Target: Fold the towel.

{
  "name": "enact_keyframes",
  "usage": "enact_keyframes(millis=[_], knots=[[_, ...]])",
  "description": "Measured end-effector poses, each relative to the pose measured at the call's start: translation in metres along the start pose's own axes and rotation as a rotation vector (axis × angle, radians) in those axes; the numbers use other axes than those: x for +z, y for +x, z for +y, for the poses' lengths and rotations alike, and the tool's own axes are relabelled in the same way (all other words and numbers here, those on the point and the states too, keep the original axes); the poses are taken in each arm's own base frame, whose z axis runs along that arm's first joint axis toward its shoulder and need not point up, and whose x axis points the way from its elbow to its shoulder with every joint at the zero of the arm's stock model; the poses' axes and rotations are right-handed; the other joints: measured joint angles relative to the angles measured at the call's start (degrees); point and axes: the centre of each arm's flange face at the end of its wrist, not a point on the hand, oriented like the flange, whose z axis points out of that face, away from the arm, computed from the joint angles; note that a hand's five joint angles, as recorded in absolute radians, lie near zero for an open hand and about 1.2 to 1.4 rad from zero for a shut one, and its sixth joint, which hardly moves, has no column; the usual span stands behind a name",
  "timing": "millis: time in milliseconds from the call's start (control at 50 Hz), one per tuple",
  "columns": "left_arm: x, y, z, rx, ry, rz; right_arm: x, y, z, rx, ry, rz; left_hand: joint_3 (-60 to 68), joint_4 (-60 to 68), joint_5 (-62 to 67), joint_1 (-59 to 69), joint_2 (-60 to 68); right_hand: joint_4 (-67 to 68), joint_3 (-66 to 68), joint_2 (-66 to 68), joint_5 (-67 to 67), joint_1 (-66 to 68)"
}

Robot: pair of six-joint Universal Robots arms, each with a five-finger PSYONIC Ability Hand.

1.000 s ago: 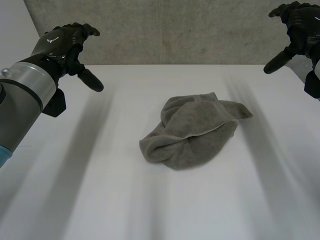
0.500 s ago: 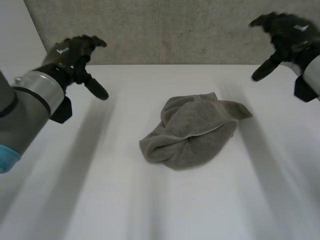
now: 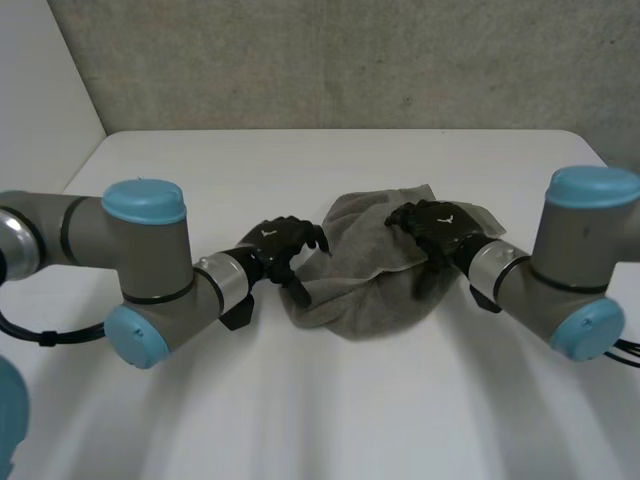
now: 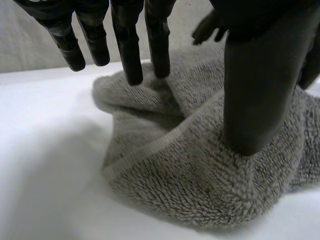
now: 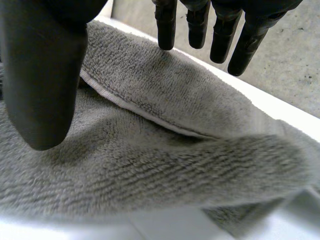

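Note:
A crumpled grey towel (image 3: pixel 372 292) lies in a heap at the middle of the white table (image 3: pixel 330 410). My left hand (image 3: pixel 278 240) is down at the heap's left end. In the left wrist view its thumb (image 4: pixel 257 85) presses on the towel (image 4: pixel 190 175) and its straight fingers (image 4: pixel 131 47) touch a raised fold, with nothing pinched. My right hand (image 3: pixel 440 226) rests on the heap's right side. In the right wrist view its fingers (image 5: pixel 200 22) stand straight just over the towel (image 5: pixel 150 170) near a hemmed edge, the thumb (image 5: pixel 42 75) spread wide on the cloth.
Both arms reach in low over the table from the left (image 3: pixel 145 265) and the right (image 3: pixel 570 275). A grey wall (image 3: pixel 330 60) runs behind the table's far edge. Bare white table lies in front of the towel and to both sides.
Both hands have come down from high at the far corners to the towel, the left to its left end, the right onto its right side. The left hand's fingers have drawn in slightly.

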Motion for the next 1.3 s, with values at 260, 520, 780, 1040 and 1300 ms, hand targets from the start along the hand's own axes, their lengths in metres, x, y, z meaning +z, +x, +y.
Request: enact_keyframes(millis=[260,520,780,1040,1300], knots=[[0.001,0.002,-0.006,-0.017,0.01,0.018,0.011,-0.003,-0.008,0.15,0.112,0.038,0.0,0.0,44.36,44.12,43.3,0.0,0.0,55.6,56.2,54.26],[-0.054,0.022,-0.082,-0.145,0.188,0.037,-0.059,0.004,-0.103,0.115,0.285,-0.067,0.0,0.0,44.39,44.16,43.74,0.0,0.0,58.96,61.16,59.24],[-0.108,0.04,-0.105,-0.164,0.255,0.044,-0.124,0.022,-0.14,-0.013,0.2,-0.194,0.0,0.0,45.26,44.16,44.88,0.0,0.0,58.99,61.17,59.24],[-0.093,0.009,-0.141,-0.031,0.389,-0.034,-0.082,0.03,-0.144,-0.297,0.17,-0.2,0.0,0.0,45.5,44.98,45.1,0.0,0.0,59.98,61.2,59.27],[-0.154,0.055,-0.27,0.264,1.021,-0.023,-0.113,0.02,-0.268,-0.428,0.739,0.006,0.0,0.0,45.74,45.63,45.13,0.0,0.0,60.06,61.33,59.28]])
